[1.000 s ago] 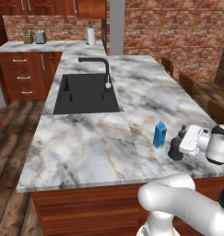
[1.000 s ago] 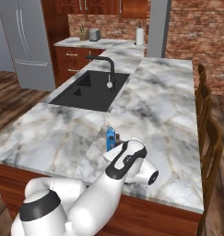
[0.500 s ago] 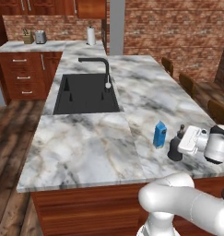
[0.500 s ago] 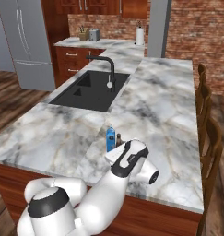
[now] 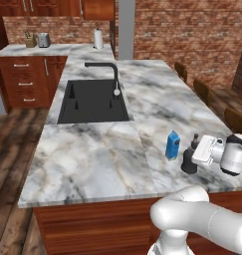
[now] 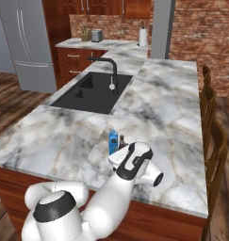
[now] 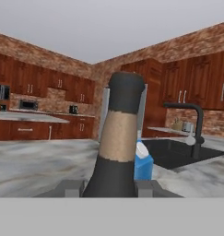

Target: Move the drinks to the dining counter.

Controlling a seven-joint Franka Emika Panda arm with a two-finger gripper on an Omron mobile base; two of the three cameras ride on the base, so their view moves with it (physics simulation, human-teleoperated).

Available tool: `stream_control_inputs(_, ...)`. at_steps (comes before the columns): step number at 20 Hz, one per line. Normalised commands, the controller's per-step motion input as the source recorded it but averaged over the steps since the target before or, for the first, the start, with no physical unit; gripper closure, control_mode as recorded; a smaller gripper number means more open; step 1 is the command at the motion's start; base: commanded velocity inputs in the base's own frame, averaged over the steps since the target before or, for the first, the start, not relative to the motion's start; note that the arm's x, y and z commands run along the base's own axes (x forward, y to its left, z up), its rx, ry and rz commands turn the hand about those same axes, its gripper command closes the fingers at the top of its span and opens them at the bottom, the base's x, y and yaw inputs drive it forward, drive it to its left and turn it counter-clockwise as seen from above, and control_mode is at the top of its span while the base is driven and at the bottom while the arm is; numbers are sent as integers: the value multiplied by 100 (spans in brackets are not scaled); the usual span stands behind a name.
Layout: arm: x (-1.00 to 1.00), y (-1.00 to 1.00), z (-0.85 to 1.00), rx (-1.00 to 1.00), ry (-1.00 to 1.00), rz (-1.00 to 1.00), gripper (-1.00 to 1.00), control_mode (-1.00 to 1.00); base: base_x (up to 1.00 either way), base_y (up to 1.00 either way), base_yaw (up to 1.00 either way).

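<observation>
The gripper (image 5: pixel 193 158) is closed on the squat black bottle (image 5: pixel 189 160), which stands upright on the dining counter (image 5: pixel 92 154) near its front right edge. In the hand view the bottle (image 7: pixel 117 147) rises between the two finger tips, its tan-banded neck and dark cap tall in the middle of the frame. The blue carton (image 5: pixel 173 145) with its white top stands just beside the bottle, on the sink side; from the right base view the carton (image 6: pixel 113 142) and the bottle's neck (image 6: pixel 121 140) peek out just behind the white hand. The black sink (image 5: pixel 94 101) and the black faucet (image 5: pixel 110 75) lie farther back along the same marble top
</observation>
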Motion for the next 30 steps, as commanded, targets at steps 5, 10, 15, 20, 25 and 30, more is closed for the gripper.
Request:
stream_control_inputs(5,0,0,-20,0,0,0,-100,-100,0,0,0)
stream_control_inputs(10,0,0,-17,0,0,0,-100,-100,0,0,0)
stream_control_inputs(15,0,0,-11,0,0,0,-100,-100,0,0,0)
stream_control_inputs(20,0,0,-3,0,0,0,-100,-100,0,0,0)
stream_control_inputs(25,-1,0,0,0,0,0,-100,-100,0,0,0)
stream_control_inputs(30,-6,0,12,0,0,0,-100,-100,0,0,0)
